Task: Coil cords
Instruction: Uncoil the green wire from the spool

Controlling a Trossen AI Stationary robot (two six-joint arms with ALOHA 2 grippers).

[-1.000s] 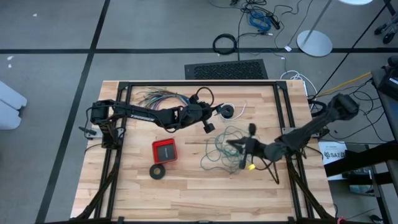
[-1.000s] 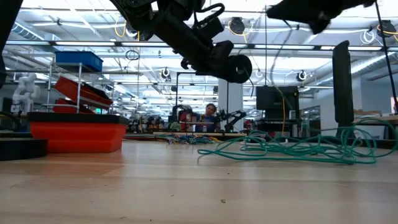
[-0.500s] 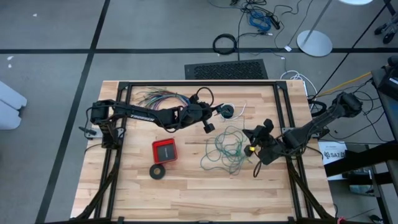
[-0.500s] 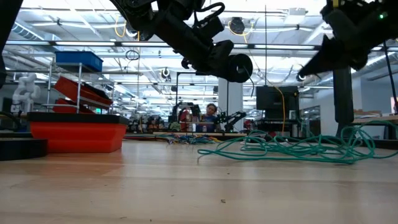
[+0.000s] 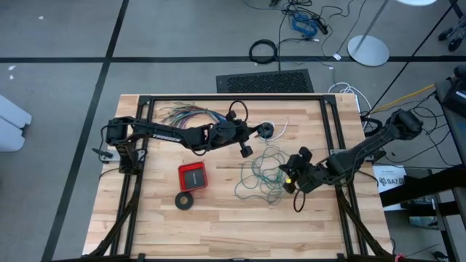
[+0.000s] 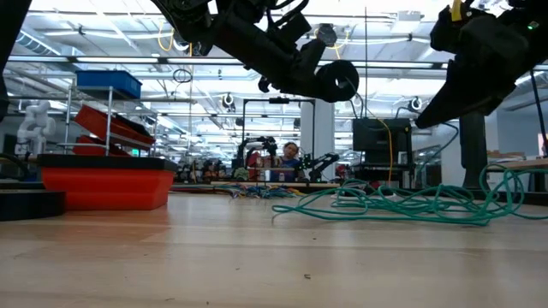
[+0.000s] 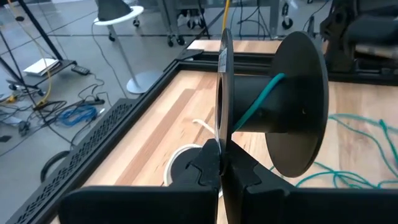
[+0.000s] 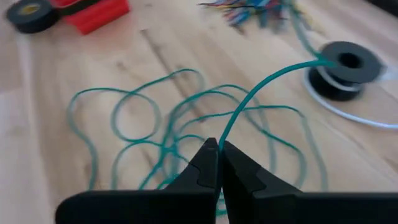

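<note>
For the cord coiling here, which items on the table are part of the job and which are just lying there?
Part of the job:
- teal wire, pinched by the shut right gripper
- black spool, flange clamped by the shut left gripper, wire end fixed to it
- white cord

Lying about:
- red box
- black tape roll
- bundle of coloured wires

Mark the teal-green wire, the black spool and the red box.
teal-green wire (image 5: 263,177): high view, middle of the loose tangle on the table.
black spool (image 7: 297,102): left wrist view, face of the far flange.
red box (image 5: 193,176): high view, centre of its top.
</note>
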